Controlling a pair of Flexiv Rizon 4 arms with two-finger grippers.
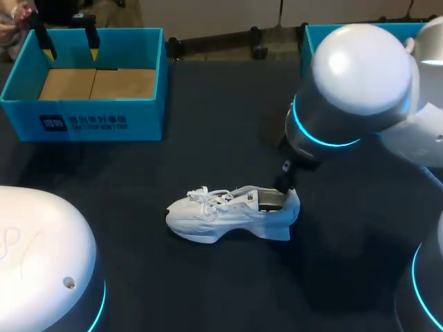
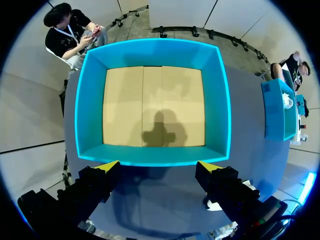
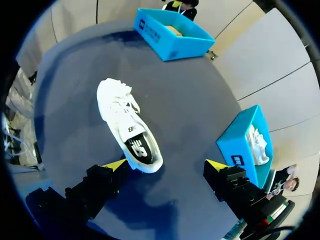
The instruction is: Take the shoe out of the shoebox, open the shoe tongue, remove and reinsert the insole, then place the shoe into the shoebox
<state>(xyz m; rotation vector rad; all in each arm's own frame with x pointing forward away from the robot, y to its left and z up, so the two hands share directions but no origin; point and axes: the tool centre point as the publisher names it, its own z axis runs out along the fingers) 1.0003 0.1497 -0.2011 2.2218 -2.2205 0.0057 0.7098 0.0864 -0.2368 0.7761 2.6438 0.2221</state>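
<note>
Hovering just above the heel end of the white lace-up sneaker, the right gripper is holding nothing; its two yellow-tipped fingers are standing wide apart, one of them just beside the heel. The sneaker is standing on its sole near the middle of the dark cloth table, with the toe pointing left and the heel right, so it is already out of the box. The dark insole is showing through the shoe's opening and seems to be in place.

In my judgement the step in hand is reaching into the shoe for the tongue or the insole. To do it well, the right gripper should be coming down over the opening, not over the heel wall, and pinching only the thin edge of the insole. The shoe is light and may be sliding or tipping on the cloth.

The left gripper is also open and is hanging over the near wall of the bright blue cardboard shoebox at the far left, which is showing only its brown floor. A second blue box is standing at the far right with something white inside. The sneaker is lying well apart from both boxes.
</note>
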